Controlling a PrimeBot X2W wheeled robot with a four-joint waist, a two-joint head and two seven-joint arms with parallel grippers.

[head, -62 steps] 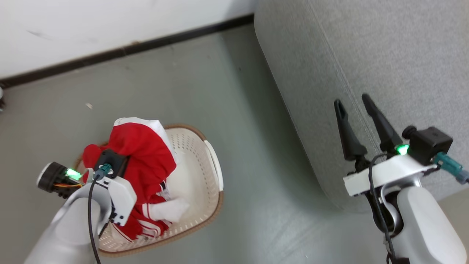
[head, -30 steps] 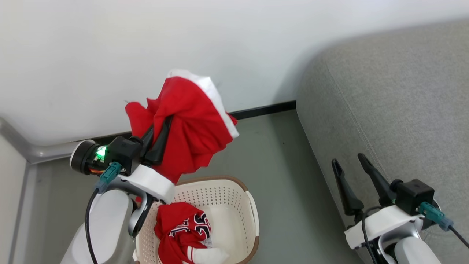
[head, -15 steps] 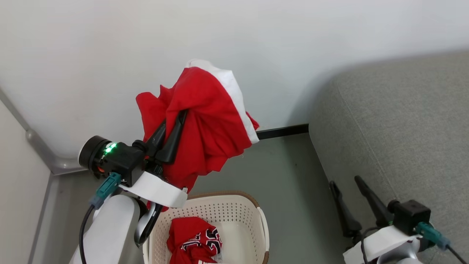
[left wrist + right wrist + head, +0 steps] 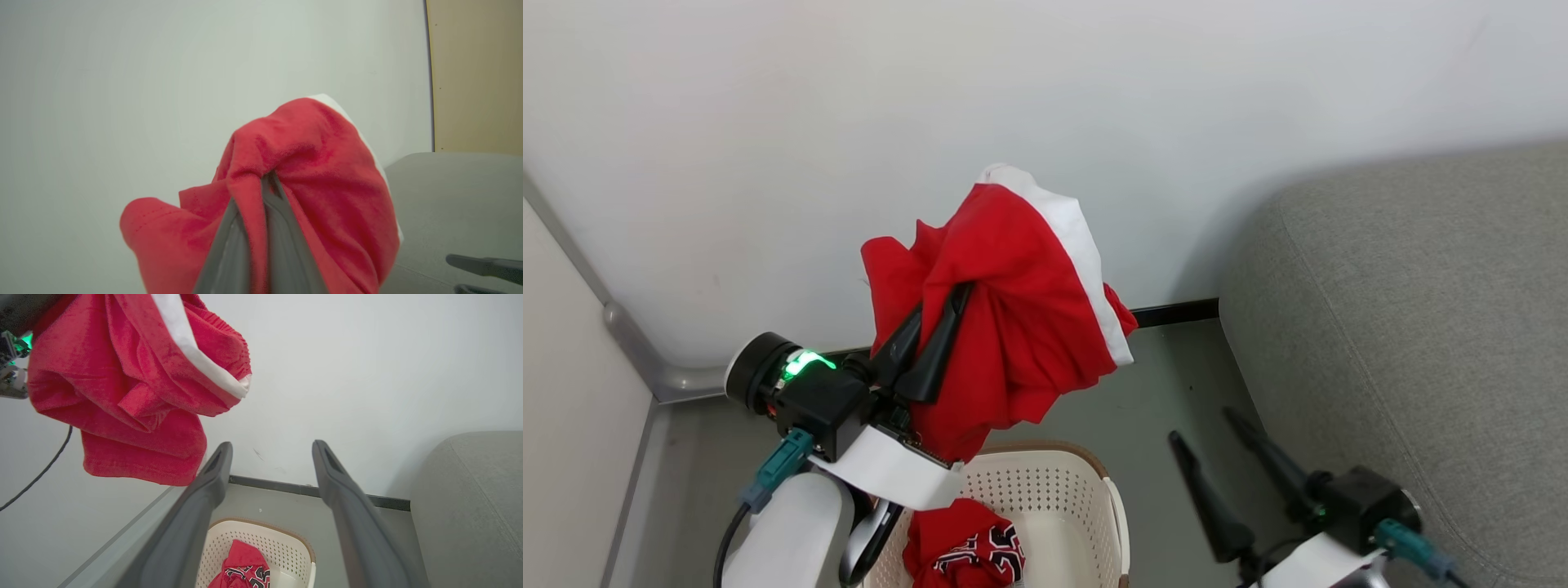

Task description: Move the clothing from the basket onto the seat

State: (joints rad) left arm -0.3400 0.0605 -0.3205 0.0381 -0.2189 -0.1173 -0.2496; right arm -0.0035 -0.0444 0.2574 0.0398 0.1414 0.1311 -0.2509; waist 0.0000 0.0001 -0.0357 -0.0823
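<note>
one red garment [image 4: 1021, 327] pinched in the left gripper [image 4: 944, 297], hanging above the basket [image 4: 1045, 482], seat [image 4: 1421, 327] off to the right.
soft, light, floppy cloth, bright red with a white band; the bunched pinch at a fold looks enough, loose ends will swing. right gripper [image 4: 1201, 425] spread wide, empty. lettered red jersey [image 4: 968, 547] lies in the basket; grab it at a raised fold.

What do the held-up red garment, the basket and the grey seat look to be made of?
Red garment: soft matte cloth, probably a fleecy knit; it crumples and shows fuzzy nap.
Basket: cream moulded plastic with rows of holes; brown woven-look rim.
Seat: grey woven upholstery fabric, matte, with stitched seams.
</note>
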